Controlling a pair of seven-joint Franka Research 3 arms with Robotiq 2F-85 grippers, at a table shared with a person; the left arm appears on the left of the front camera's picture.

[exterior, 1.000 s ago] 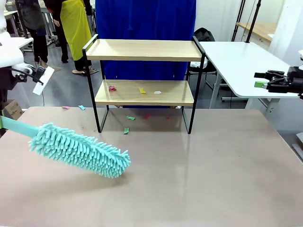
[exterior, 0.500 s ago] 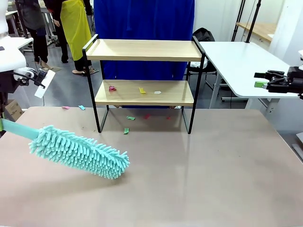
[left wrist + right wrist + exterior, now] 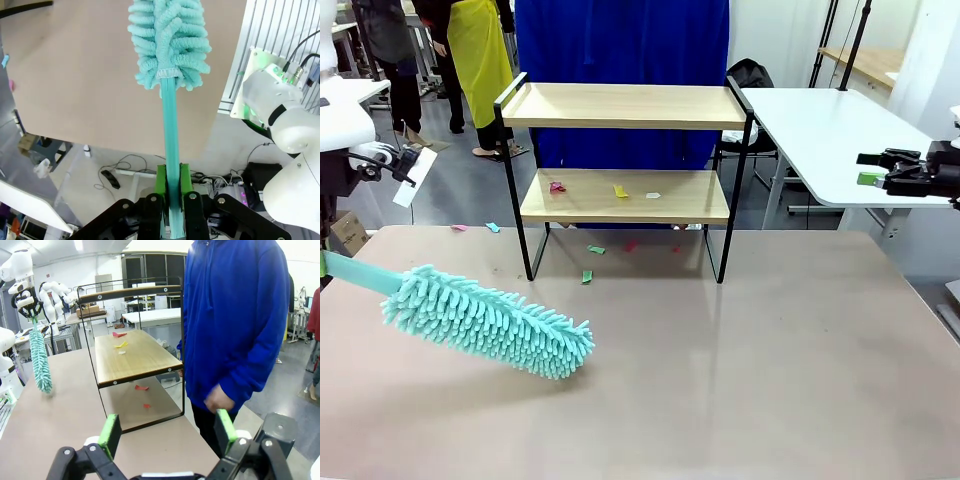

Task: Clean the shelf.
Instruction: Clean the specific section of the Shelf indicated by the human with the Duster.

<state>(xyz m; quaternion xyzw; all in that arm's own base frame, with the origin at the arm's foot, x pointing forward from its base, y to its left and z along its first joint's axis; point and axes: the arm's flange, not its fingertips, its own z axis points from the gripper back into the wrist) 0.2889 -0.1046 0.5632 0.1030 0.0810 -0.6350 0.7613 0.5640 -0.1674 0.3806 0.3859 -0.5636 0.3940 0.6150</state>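
Note:
The shelf [image 3: 625, 105] stands at the table's far middle, two wooden boards in a black frame. Its lower board [image 3: 690, 197] carries a pink, a yellow and a white paper scrap. A teal fluffy duster [image 3: 485, 320] hovers low over the table's left side, head pointing right. My left gripper [image 3: 171, 192] is shut on its flat teal handle [image 3: 170, 125]. My right gripper [image 3: 868, 168] hangs open and empty at the far right, above the table; its green pads [image 3: 110, 432] frame the shelf [image 3: 135, 357] seen end-on.
A person in a blue hoodie [image 3: 235, 325] stands just behind the shelf, one hand [image 3: 220, 399] hanging near its end. Small coloured scraps [image 3: 588, 277] lie on the table under and left of the shelf. A white table [image 3: 830, 130] stands at the right.
The duster's head has dipped very slightly toward the table and the left arm shifted a little. The right arm has not moved.

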